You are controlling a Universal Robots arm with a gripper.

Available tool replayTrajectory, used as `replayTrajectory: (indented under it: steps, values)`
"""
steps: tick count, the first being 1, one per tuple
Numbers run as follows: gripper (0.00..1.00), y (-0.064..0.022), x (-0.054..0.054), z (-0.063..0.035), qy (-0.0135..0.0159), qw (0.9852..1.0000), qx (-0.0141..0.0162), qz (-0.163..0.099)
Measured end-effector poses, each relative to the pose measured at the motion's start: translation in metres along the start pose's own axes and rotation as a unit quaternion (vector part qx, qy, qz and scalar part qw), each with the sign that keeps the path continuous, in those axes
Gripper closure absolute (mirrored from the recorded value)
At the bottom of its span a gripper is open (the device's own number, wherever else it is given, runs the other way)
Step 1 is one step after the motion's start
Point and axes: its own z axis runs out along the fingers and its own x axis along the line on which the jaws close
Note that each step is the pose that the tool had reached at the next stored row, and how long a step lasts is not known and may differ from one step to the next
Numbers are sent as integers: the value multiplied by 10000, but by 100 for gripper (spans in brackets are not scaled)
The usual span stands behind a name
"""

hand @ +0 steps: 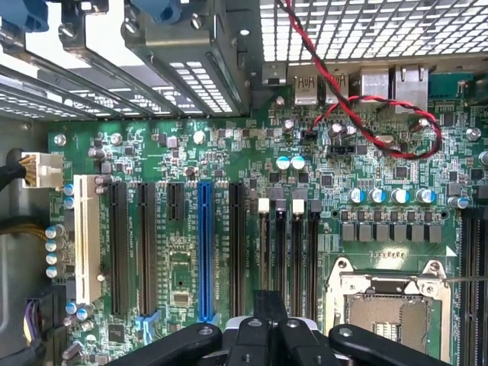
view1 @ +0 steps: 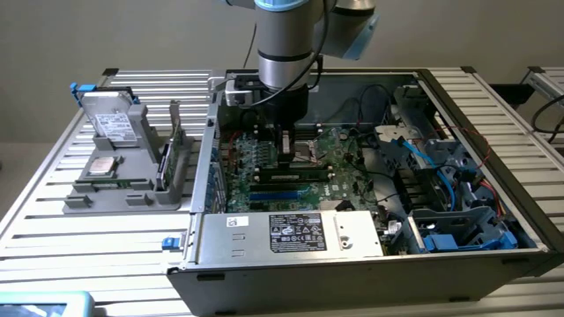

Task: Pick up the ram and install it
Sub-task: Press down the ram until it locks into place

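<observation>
Black fingers of the hand [hand: 267, 316] fill the near edge of the wrist view, pressed tight together and clenched, and whether anything is pinched between them I cannot tell. Their tips hang right over the row of long black memory slots [hand: 296, 252] on the green motherboard [hand: 183, 152], with the open silver processor socket [hand: 385, 305] just beside those slots and a blue expansion slot [hand: 204, 252] on their other side. A twisted red-and-black wire [hand: 381, 114] loops across the board toward the rear ports, and a white connector [hand: 42, 169] sits at the board's left edge. Over to the exterior view: the hand [view1: 286, 148] is reaching down inside the open computer case [view1: 352, 277], low over the board. Just below it in that view lies the ram [view1: 295, 177], a long dark stick with a pale label, standing along the slot area between the socket and the blue slots, apart from the fingers as far as I can see. A labelled power supply [view1: 297, 232] sits along the case's near wall, and blue cables [view1: 440, 172] tangle at the exterior view's right. Outside the case, on the slatted counter [view1: 53, 218] at the exterior view's left, a gray holder [view1: 132, 191] carries a hard drive [view1: 113, 122] and a square silver processor chip [view1: 103, 166].
</observation>
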Motion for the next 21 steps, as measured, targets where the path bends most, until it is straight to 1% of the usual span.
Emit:
replayTrajectory:
  steps: [6, 15, 18, 19, 20, 21]
  values:
    - [89, 2, -5, 52, 1, 10000, -2, 21]
    - [89, 3, -7, 81, 4, 10000, -6, 44]
    - [89, 3, -8, 83, 3, 10000, -6, 50]
    - [89, 2, -8, 76, -2, 10000, -4, 52]
    - [89, -1, -9, 60, -9, 10000, 1, 52]
    - [89, -8, -5, 33, -3, 10000, -3, 52]
